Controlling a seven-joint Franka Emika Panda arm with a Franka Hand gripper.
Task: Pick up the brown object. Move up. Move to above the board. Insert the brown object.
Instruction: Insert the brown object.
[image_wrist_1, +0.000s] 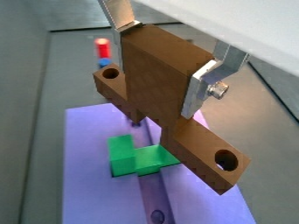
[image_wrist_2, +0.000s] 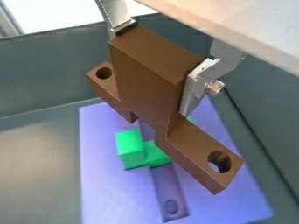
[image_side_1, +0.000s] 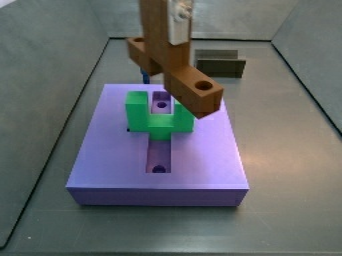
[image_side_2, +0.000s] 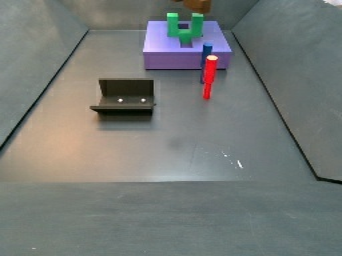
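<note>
My gripper (image_wrist_1: 158, 63) is shut on the thick cross part of the brown object (image_wrist_1: 163, 87), an orange-brown flat bar with round holes near its ends. It also shows in the wrist view (image_wrist_2: 152, 96) and a side view (image_side_1: 171, 65). The bar hangs in the air above the lavender board (image_side_1: 120, 160), over the green U-shaped block (image_side_1: 144, 115) and the central groove with holes (image_side_1: 159, 160). It does not touch the board. In a side view only a bit of the bar (image_side_2: 195, 6) shows above the board (image_side_2: 167, 52) and the green block (image_side_2: 183, 28).
A blue peg and a red peg stand in front of the board; they show beyond the bar in a wrist view (image_wrist_1: 103, 51). The fixture (image_side_2: 123, 97) stands on the floor, left of the pegs. It is a dark olive block (image_side_1: 221, 65) in front of the board.
</note>
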